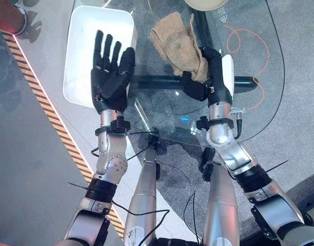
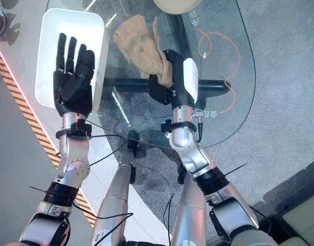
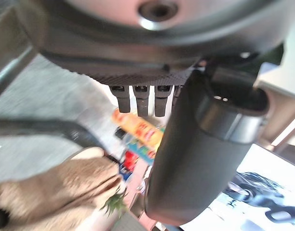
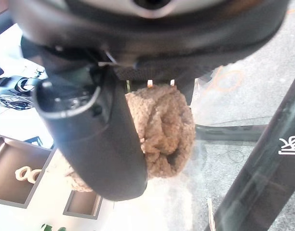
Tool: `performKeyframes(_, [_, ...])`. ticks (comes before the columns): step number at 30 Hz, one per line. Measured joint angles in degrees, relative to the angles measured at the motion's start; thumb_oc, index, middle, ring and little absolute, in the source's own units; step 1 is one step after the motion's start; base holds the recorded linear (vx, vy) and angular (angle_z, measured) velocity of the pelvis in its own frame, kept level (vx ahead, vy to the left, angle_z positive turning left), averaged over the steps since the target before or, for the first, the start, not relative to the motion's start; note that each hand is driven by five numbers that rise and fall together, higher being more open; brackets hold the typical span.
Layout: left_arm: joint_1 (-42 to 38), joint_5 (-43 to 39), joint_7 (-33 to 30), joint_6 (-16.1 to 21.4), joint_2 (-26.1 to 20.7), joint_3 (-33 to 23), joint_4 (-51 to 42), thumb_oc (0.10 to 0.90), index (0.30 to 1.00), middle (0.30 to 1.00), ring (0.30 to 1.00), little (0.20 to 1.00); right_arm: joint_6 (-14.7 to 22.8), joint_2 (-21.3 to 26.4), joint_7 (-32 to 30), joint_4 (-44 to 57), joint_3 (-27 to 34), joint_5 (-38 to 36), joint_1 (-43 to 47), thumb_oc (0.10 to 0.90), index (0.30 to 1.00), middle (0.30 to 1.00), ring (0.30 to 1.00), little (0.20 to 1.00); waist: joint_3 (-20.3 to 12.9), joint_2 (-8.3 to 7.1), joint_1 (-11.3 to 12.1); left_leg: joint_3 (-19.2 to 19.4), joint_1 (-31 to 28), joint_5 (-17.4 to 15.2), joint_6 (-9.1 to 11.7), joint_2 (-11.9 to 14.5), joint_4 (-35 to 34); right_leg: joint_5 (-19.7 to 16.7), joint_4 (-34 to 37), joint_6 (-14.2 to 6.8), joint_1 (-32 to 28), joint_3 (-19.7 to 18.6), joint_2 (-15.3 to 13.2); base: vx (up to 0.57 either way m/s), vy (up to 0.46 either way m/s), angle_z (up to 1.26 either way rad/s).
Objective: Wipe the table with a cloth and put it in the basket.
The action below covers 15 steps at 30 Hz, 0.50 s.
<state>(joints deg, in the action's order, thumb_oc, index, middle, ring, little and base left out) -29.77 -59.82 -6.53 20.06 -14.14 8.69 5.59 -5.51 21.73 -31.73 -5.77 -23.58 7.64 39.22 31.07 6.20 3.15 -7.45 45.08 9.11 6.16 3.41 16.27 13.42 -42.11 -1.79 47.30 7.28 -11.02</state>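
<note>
A tan, bunched cloth [image 1: 175,43] is held up above the glass table [image 1: 249,102], near its middle. My right hand [image 1: 205,77] is shut on the cloth's near edge, and the right wrist view shows the cloth [image 4: 164,130] bundled between thumb and fingers. My left hand [image 1: 112,72] hovers open, fingers straight, over the near right part of the white basket [image 1: 85,41]. The basket stands at the table's left edge.
An orange cable [image 1: 249,56] runs under the glass on the right. A dark bar [image 1: 157,82] crosses beneath the tabletop. A striped yellow-black strip [image 1: 49,113] runs along the floor on the left. A pale round object [image 1: 205,4] sits at the table's far edge.
</note>
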Motion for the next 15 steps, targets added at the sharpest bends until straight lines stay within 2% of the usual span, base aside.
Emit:
performKeyframes(10, [-2.6,-7.4,4.6,-5.7,-0.4,4.2,0.0,0.8,0.9,0.9,0.9,0.9,0.9,0.9,2.8,0.1,-0.7,0.1,0.0,0.1,0.3,0.3,0.3,0.2,0.0,0.0,-0.2,0.0,0.0,0.0,0.0,0.0,-0.1,0.0,-0.1,0.0,0.0,0.0,0.0,0.0,0.0,0.0])
performKeyframes(15, [-4.5,-8.8,5.1,-6.0,-0.3,4.8,0.0,0.8,0.9,0.9,0.9,0.9,1.0,0.9,2.9,0.2,-1.5,0.1,0.0,0.1,0.3,0.3,0.3,0.2,0.0,0.0,-0.4,0.0,0.0,0.0,0.0,0.0,-0.2,0.0,0.0,-0.1,0.1,0.0,0.0,0.0,0.0,0.0])
